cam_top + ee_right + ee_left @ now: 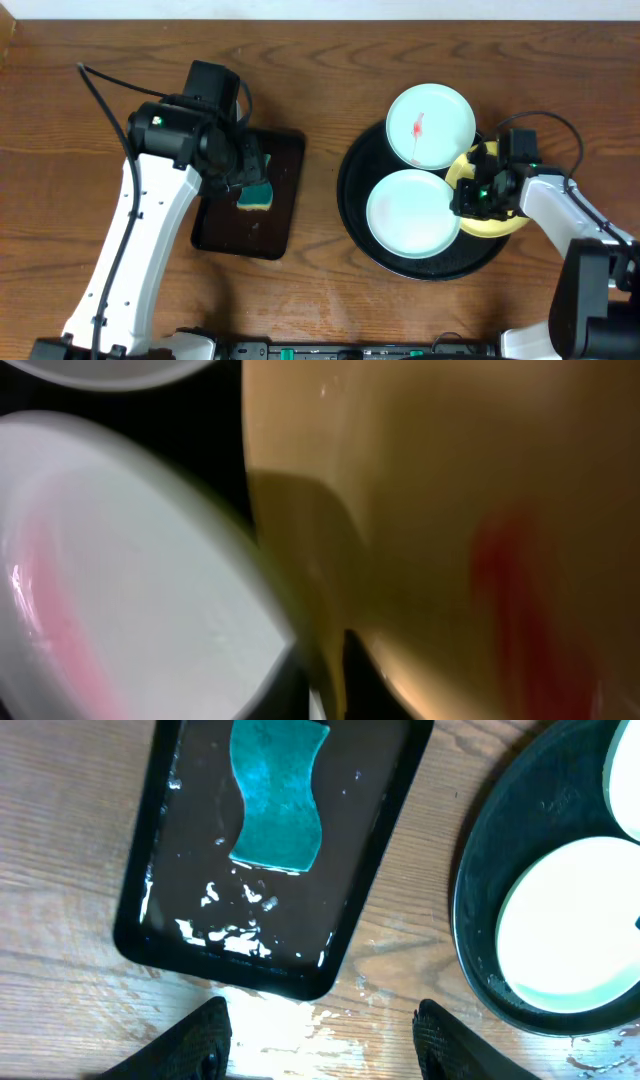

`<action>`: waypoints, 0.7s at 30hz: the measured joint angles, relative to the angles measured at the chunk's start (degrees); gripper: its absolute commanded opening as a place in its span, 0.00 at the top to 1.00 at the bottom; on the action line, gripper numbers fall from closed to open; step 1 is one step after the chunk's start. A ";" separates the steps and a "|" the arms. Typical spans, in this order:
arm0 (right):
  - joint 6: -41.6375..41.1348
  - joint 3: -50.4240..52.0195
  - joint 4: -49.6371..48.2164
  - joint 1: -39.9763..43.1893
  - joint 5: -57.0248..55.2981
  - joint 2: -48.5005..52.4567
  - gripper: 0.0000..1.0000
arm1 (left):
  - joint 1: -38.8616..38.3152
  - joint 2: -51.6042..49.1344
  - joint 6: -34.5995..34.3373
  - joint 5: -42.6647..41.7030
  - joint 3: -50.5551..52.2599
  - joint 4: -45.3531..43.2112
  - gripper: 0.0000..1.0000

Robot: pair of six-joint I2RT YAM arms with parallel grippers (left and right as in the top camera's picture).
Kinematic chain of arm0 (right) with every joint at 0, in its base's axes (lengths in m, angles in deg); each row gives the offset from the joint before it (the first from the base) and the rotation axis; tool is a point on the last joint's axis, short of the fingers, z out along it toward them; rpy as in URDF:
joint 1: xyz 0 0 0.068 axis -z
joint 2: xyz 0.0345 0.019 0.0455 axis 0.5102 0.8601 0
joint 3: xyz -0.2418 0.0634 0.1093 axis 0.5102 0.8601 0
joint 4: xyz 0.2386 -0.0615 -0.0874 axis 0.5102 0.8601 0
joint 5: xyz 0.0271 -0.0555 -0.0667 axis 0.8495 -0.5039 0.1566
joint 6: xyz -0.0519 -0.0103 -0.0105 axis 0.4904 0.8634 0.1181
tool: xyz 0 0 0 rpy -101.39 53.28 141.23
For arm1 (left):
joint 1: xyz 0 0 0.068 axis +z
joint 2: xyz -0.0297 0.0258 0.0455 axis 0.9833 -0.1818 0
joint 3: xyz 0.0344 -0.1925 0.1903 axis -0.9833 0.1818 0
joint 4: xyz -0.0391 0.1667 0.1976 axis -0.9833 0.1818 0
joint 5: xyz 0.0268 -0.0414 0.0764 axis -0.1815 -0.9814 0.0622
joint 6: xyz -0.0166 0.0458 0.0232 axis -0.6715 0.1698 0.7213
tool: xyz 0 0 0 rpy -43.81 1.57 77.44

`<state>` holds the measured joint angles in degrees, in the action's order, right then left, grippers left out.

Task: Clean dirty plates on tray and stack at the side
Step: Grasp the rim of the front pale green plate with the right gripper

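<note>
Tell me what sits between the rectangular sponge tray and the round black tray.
Nothing: only bare wood tabletop separates the rectangular tray from the round tray, seen overhead.

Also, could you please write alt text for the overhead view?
Seen from above, the right gripper sits over a pale yellow round plate at the right edge of a large round black tray holding two mint-white round plates, one plain and one streaked red. The left gripper hovers above a teal sponge on a small rectangular black tray.
</note>
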<state>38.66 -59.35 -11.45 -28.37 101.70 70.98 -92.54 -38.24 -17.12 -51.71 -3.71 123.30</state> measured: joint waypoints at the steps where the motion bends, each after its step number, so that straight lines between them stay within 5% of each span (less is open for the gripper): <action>1: 0.07 0.00 0.00 -0.04 0.76 0.31 0.99 | 0.00 0.44 0.28 0.42 0.00 0.00 0.35; 4: 0.11 0.00 -0.07 -0.20 0.96 0.17 0.99 | 0.00 1.25 0.68 0.96 0.00 0.09 0.23; 13: 0.11 0.04 2.08 -0.81 -0.96 -9.64 0.99 | 0.00 1.31 0.81 1.53 0.00 0.04 0.20; 21: -0.74 0.04 1.73 -16.52 -16.63 -21.51 0.99 | 0.00 1.31 0.81 1.53 0.00 0.07 0.20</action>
<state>37.92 -59.31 -9.72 -44.89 85.07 49.47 -92.54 -36.93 -16.31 -50.18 -3.71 123.37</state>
